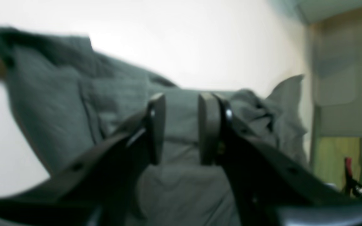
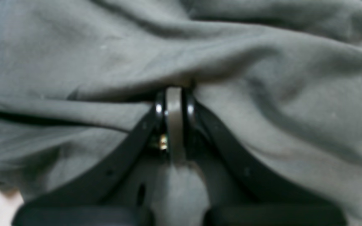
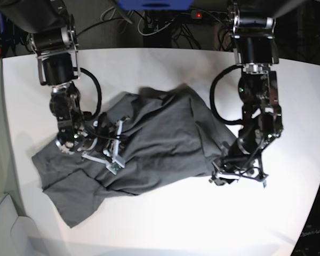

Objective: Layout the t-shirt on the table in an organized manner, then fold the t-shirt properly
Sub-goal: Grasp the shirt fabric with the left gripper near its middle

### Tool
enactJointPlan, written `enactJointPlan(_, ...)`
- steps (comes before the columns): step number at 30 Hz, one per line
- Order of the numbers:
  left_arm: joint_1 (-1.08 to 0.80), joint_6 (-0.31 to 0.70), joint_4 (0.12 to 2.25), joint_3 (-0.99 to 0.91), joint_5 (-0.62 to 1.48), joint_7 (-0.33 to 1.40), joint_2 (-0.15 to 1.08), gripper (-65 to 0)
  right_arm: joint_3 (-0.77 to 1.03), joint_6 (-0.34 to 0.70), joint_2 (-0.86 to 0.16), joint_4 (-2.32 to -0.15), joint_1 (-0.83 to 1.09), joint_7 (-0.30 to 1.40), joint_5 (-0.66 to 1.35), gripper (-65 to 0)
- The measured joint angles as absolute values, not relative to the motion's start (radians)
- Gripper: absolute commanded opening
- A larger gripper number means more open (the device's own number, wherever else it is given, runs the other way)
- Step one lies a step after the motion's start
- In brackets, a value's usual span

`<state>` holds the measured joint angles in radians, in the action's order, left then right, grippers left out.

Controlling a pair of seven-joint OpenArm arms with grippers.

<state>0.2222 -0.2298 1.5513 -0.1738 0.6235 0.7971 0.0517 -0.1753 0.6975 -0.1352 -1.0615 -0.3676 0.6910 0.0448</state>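
Two arms reaching down from the far edge, both elbows bent, wrists low. Left arm on the base view's right, forearm angled down and inward; left tool with pads parted, a clear gap between them and nothing pinched there. Right arm on the base view's left, folded tighter, wrist turned inward toward the middle; right tool with jaws pressed together on a thin fold of the shirt, cloth bunched round the tips.
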Motion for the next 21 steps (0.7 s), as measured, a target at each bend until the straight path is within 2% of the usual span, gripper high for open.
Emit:
enactJointPlan(5, 0.121, -0.221, 1.654, -0.249, 0.617, 0.809, 0.055, -43.2, -0.175, 0.697, -0.135, -1.061, -0.368, 0.693, 0.043, -64.8)
enactJointPlan(16, 0.118, -0.227, 1.506, -0.280, 0.611, 0.764, 0.052, -42.6, -0.176, 0.698, -0.136, -1.061, -0.368, 0.688, 0.043, -64.7)
enactJointPlan(18, 0.120, -0.225, 1.480, -0.279, 0.614, 0.734, 0.052, -37.8, -0.176, 0.698, -0.136, -1.061, -0.368, 0.690, 0.042, -64.7)
enactJointPlan(21, 0.144, -0.225, 1.414, -0.279, 0.611, 0.722, 0.052, -21.2, -0.176, 0.698, -0.138, -1.061, -0.368, 0.687, 0.043, -64.7)
